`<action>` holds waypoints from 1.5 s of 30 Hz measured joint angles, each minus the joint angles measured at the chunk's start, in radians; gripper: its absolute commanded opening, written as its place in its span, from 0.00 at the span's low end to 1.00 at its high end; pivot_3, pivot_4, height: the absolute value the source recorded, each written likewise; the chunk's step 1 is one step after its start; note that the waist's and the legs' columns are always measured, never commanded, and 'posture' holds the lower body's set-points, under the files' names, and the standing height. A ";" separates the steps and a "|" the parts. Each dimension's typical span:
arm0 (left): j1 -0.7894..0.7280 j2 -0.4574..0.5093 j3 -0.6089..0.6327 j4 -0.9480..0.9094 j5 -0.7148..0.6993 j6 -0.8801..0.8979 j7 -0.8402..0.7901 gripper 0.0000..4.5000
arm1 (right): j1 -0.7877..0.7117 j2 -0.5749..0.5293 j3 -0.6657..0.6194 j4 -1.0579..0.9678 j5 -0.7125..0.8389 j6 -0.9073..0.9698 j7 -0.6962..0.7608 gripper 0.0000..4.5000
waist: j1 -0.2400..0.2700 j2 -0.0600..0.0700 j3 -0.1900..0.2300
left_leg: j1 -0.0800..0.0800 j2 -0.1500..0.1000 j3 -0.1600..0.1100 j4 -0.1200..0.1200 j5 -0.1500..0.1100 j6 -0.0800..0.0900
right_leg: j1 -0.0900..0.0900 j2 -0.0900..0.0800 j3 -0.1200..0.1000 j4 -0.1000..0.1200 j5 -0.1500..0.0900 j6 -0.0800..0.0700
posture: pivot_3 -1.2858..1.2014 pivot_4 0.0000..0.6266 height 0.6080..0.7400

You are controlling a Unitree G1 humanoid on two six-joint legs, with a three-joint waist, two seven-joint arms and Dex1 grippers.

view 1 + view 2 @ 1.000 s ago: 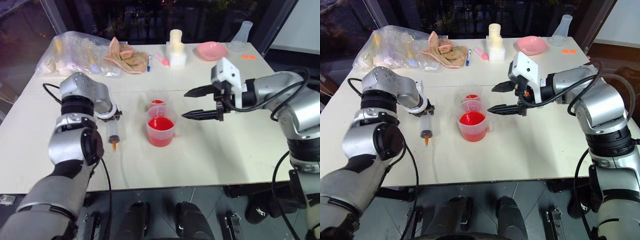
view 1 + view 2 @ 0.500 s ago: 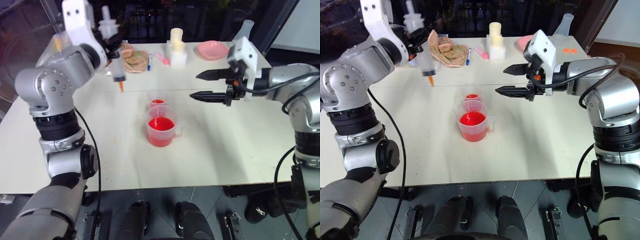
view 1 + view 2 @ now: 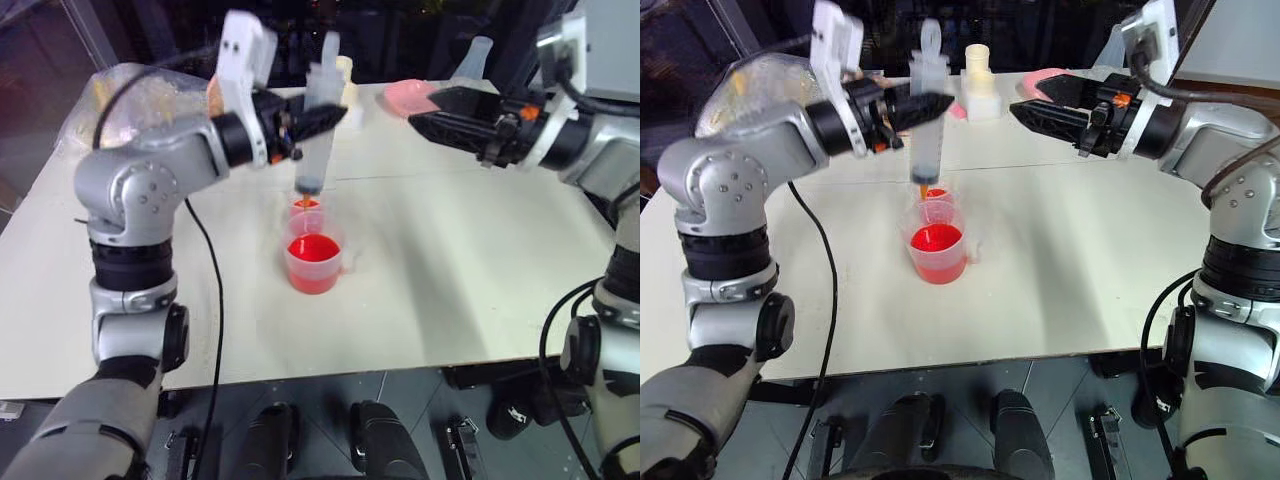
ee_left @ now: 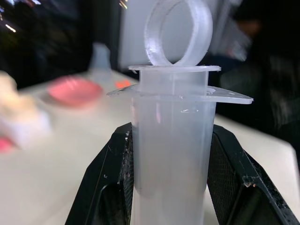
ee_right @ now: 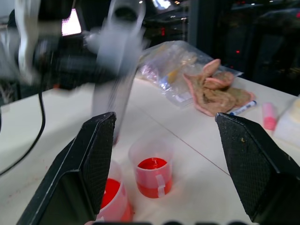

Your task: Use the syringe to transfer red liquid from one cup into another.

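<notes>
**Clear syringe poised over the cups, plunger not yet drawn**

Clear plastic marks the syringe, held upright above the middle of the table, orange tip down, over the two cups. The left gripper is clenched around its barrel. The right gripper hangs level near the far right corner, its fingers spread wide and grasping nothing.

The measuring cup holds the most red liquid; the small cup stands touching it on the far side, with a little red in it. The tip appears nearer the small cup, so it probably needs bringing toward the near edge before it dips. Lower it straight and keep the barrel upright, so that it does not knock either cup.

Along the far edge lie a plastic bag, a crumpled cloth, a pink bowl and a white container, all well apart from the cups.
</notes>
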 measured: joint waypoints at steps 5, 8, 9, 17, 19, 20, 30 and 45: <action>0.112 0.006 -0.052 -0.056 0.055 -0.111 -0.050 0.34 | 0.026 0.020 0.000 -0.044 0.047 0.016 -0.039 0.78 | 0.004 0.000 0.000 | 0.000 0.000 0.000 0.000 0.000 0.000 | 0.000 0.000 0.000 0.000 0.000 0.000 | 0.52 0.24 1.00; 0.165 -0.001 -0.052 -0.070 0.081 -0.178 -0.054 0.34 | 0.033 0.031 0.000 -0.053 0.071 0.022 -0.060 0.78 | 0.004 0.000 0.000 | 0.000 0.000 0.000 0.000 -0.001 0.001 | 0.000 0.000 0.000 -0.001 0.000 0.000 | 0.52 0.24 1.00; 0.187 -0.002 -0.052 -0.074 0.090 -0.203 -0.058 0.34 | 0.034 0.033 0.000 -0.056 0.077 0.023 -0.066 0.78 | 0.004 0.000 0.000 | 0.000 0.000 0.000 0.000 -0.001 0.001 | 0.001 0.000 0.000 -0.001 0.000 0.000 | 0.52 0.24 1.00; 0.420 -0.054 -0.045 -0.064 0.135 -0.447 -0.114 0.34 | 0.076 0.093 -0.021 -0.127 0.219 0.132 -0.174 0.78 | 0.004 0.001 0.000 | 0.001 0.000 0.001 0.000 -0.003 0.008 | 0.001 -0.001 0.000 -0.001 0.000 -0.001 | 0.52 0.24 1.00; 0.428 -0.063 -0.035 -0.065 0.133 -0.482 -0.119 0.34 | 0.076 0.112 -0.025 -0.138 0.254 0.160 -0.208 0.78 | 0.004 0.001 0.000 | 0.001 0.000 0.001 0.000 -0.003 0.008 | 0.001 -0.001 0.000 -0.001 0.000 -0.001 | 0.52 0.24 1.00; 0.435 -0.067 -0.034 -0.066 0.135 -0.500 -0.121 0.34 | 0.078 0.126 -0.026 -0.146 0.276 0.176 -0.228 0.78 | 0.004 0.001 0.000 | 0.001 0.000 0.001 0.000 -0.003 0.008 | 0.001 -0.001 0.000 -0.001 0.000 -0.001 | 0.52 0.24 1.00; 0.498 -0.089 -0.056 -0.064 0.175 -0.631 -0.161 0.34 | 0.090 0.199 -0.021 -0.187 0.481 0.261 -0.383 0.78 | 0.004 0.001 -0.001 | 0.001 0.000 0.001 0.000 -0.004 0.009 | 0.002 -0.001 0.000 -0.001 0.000 -0.001 | 0.52 0.24 1.00; 0.511 -0.116 -0.093 -0.050 0.212 -0.677 -0.205 0.34 | 0.063 0.262 0.126 -0.139 0.456 0.195 -0.414 0.78 | 0.003 0.001 -0.001 | 0.002 0.000 0.001 0.000 -0.004 0.009 | 0.002 0.000 0.000 -0.001 0.000 -0.001 | 0.52 0.24 1.00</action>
